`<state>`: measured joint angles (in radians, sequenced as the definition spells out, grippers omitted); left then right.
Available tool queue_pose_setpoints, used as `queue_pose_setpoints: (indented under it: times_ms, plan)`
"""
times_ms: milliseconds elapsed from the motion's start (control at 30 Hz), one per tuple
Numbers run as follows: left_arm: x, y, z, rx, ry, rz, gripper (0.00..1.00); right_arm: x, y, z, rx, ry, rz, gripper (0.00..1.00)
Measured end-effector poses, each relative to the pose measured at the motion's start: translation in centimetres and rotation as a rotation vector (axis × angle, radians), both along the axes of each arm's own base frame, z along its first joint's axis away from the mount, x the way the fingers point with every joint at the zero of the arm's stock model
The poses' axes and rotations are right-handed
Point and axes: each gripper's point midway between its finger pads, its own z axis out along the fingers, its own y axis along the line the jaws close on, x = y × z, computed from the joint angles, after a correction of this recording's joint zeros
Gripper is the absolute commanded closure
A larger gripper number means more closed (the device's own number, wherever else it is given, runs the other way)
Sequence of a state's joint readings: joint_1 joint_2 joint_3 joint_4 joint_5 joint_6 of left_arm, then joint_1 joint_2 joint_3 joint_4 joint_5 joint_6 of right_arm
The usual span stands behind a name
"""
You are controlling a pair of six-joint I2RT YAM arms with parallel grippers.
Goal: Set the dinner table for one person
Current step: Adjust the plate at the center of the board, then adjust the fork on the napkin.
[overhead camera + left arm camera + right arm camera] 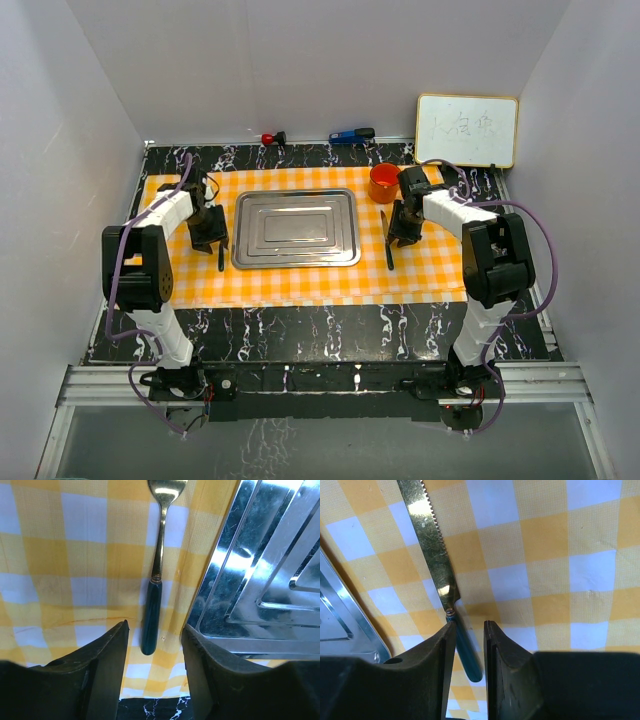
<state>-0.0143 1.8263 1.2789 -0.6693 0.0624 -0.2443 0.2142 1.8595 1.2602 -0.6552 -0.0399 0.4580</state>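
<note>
On the black marble-veined dinner table (300,325) lies an orange-and-white checked cloth (300,282) with a steel tray (296,229) in its middle. A fork (158,555) with a dark handle lies on the cloth left of the tray (260,580). My left gripper (155,627) hovers open over the handle's end, both fingers apart from it. Right of the tray lies a serrated knife (432,545) with a teal handle. My right gripper (470,625) stands narrowly open astride that handle, which rests on the cloth close to the left finger. In the top view the left gripper (212,240) and right gripper (402,232) flank the tray.
An orange cup (384,183) stands on the cloth just behind the right gripper. A whiteboard (467,130) leans at the back right. A red object (270,138) and a blue one (352,134) lie along the table's back edge. White walls enclose three sides.
</note>
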Motion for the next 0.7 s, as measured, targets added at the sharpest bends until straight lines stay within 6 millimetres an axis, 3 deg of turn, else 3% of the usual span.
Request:
queue_pose_setpoints:
  times_ms: [400, 700]
  plan:
    - [0.1, 0.3, -0.5, 0.033, -0.003, 0.008, 0.66, 0.0, -0.2, 0.0, -0.013, -0.004, 0.006, 0.73]
    - [-0.9, -0.2, -2.4, 0.042, 0.042, -0.009, 0.71, -0.1, -0.2, -0.2, -0.014, 0.0, 0.007, 0.73]
